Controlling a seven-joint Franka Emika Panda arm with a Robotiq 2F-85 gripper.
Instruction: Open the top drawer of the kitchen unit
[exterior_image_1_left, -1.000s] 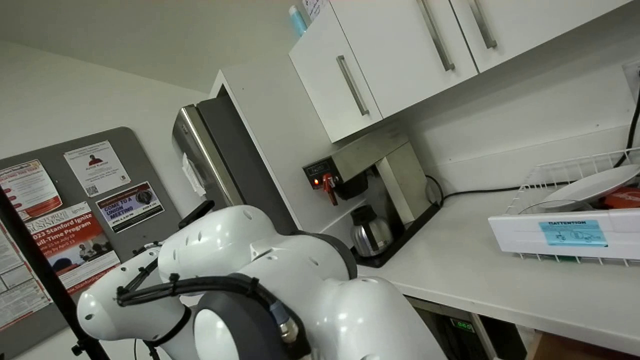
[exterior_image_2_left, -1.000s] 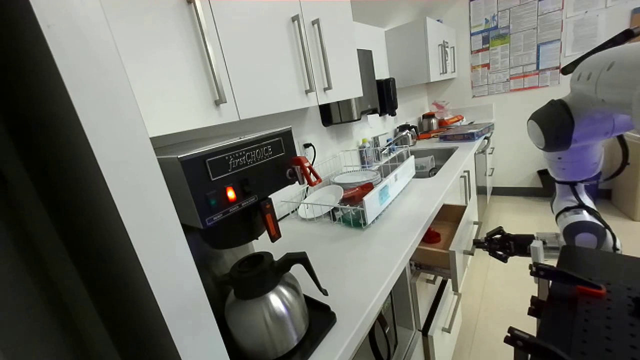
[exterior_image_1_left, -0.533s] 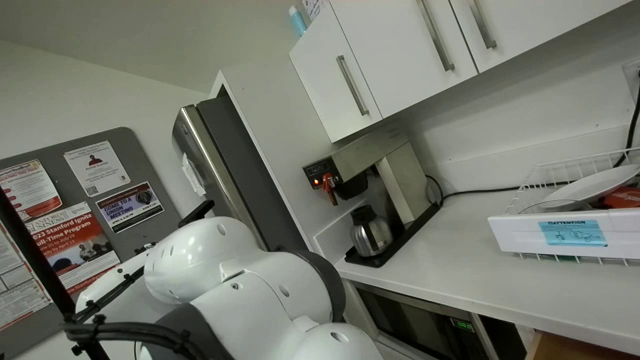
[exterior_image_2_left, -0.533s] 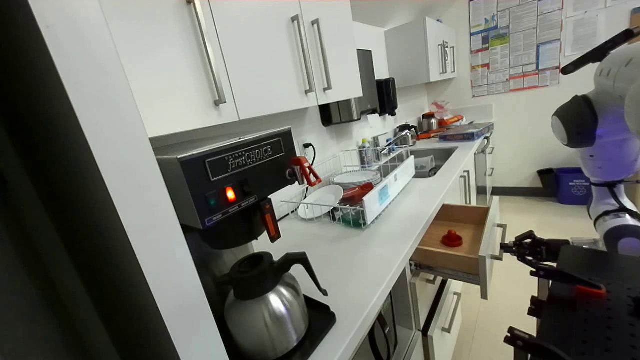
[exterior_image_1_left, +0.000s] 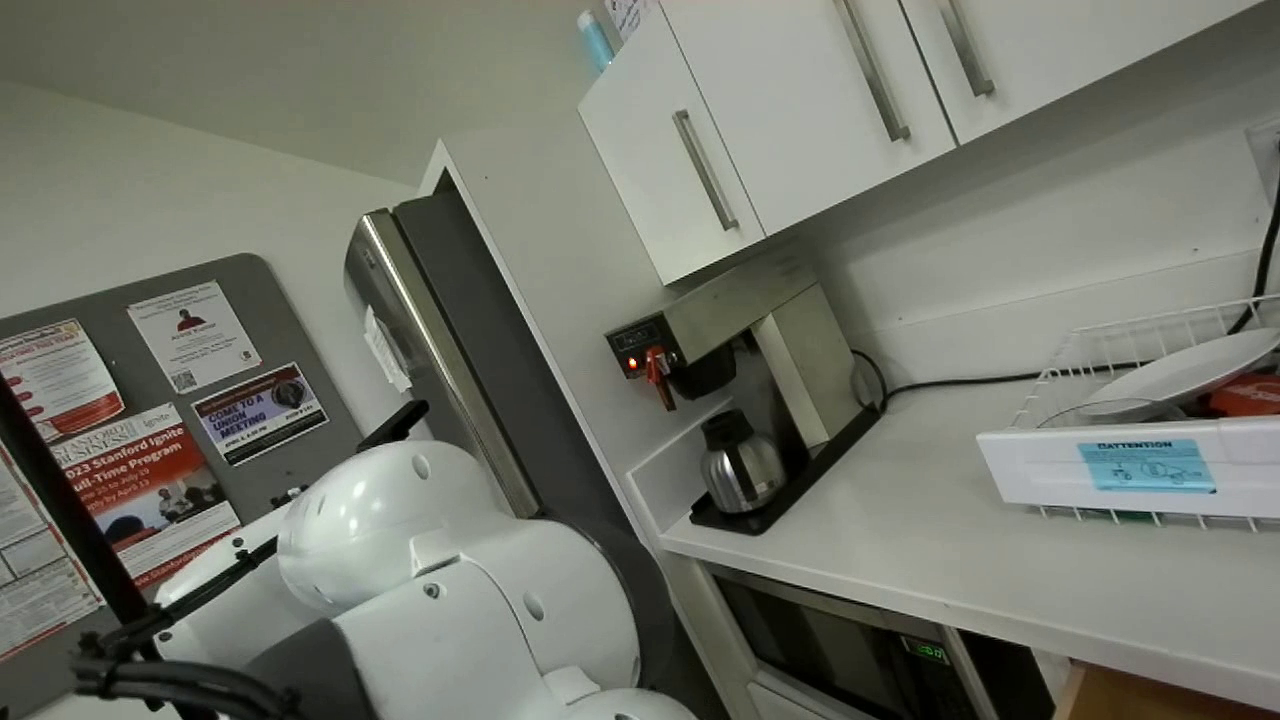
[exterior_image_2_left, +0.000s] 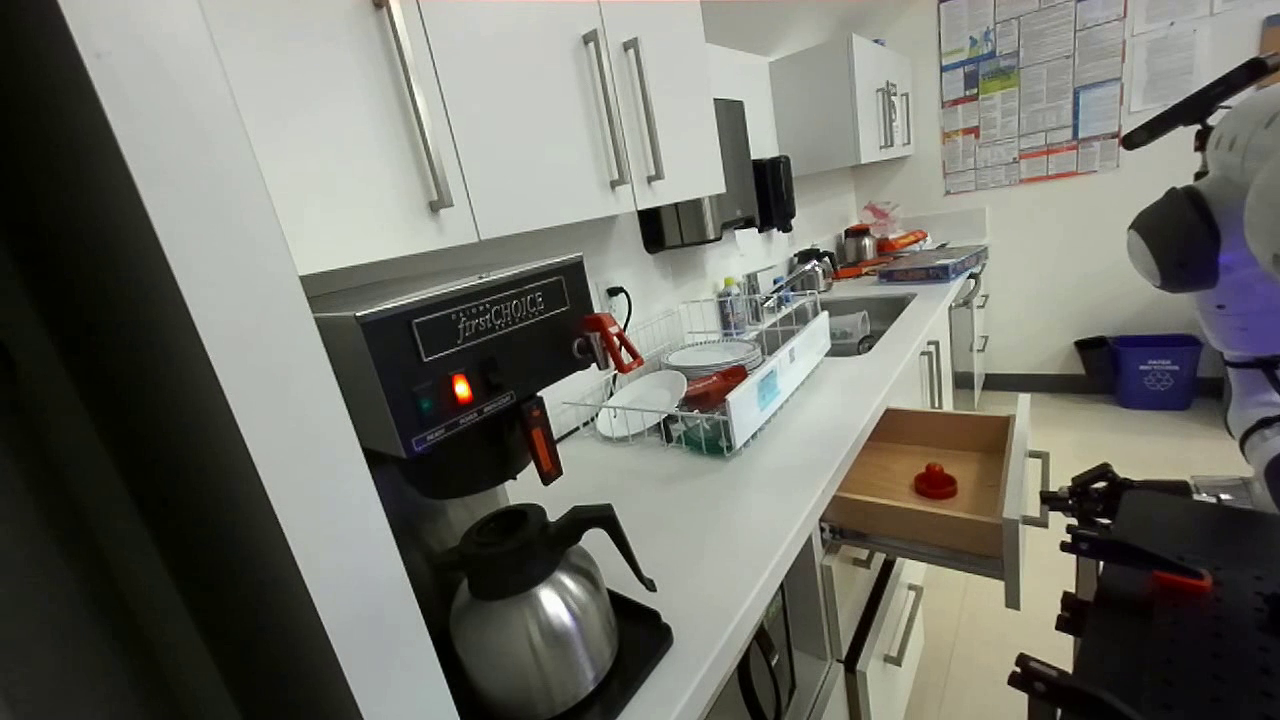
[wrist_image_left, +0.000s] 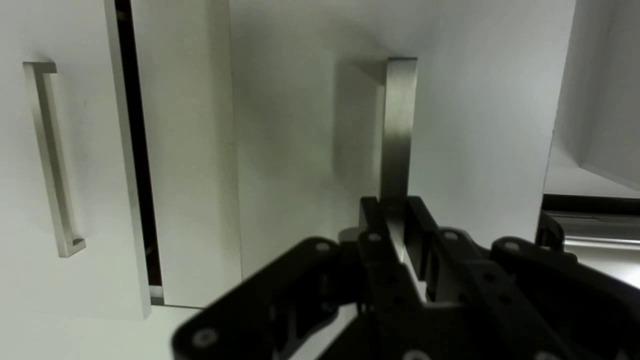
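The kitchen unit has white fronts under a pale worktop (exterior_image_2_left: 690, 530), which also shows in an exterior view (exterior_image_1_left: 960, 550). Its top drawer (exterior_image_2_left: 1015, 500) stands pulled far out, showing a wooden inside with a red round piece (exterior_image_2_left: 935, 482) in it. A corner of the drawer's wood (exterior_image_1_left: 1150, 697) shows at the lower right of an exterior view. My gripper (wrist_image_left: 393, 205) is closed around the lower part of the drawer's steel bar handle (wrist_image_left: 398, 125) in the wrist view. The gripper (exterior_image_2_left: 1050, 502) also shows at the handle in an exterior view.
A lower drawer (exterior_image_2_left: 890, 640) stands slightly out, with a dark gap (wrist_image_left: 137, 150) beside its front. A black perforated board (exterior_image_2_left: 1200, 620) with clamps is near the arm. A coffee machine (exterior_image_2_left: 470, 350) and dish rack (exterior_image_2_left: 780, 375) stand on the worktop. A microwave (exterior_image_1_left: 830, 640) sits below.
The top drawer has slid further out from the unit, together with my gripper on its handle. The arm has drawn back, and the red piece in the drawer shows more fully.
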